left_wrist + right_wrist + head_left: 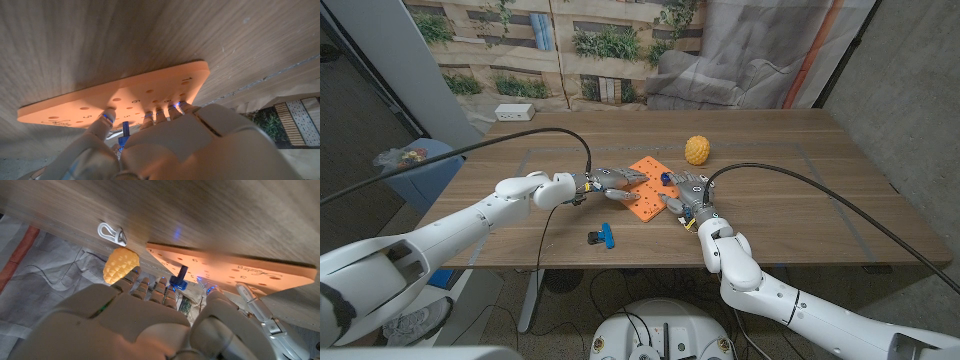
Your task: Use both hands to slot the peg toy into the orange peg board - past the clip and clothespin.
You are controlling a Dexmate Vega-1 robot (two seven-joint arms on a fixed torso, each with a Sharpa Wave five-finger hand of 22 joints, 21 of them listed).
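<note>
A wooden table carries an orange peg board near its middle, lying flat. A yellow bumpy ball sits further toward the far edge, apart from the board. A blue-and-black clothespin lies close to the near edge. A white power strip rests at the far left corner (a white clip lies near the ball).

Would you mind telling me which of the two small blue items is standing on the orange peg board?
The blue peg at the peg board's right edge by the right hand; the other blue item lies on bare table nearer the front edge.
</note>
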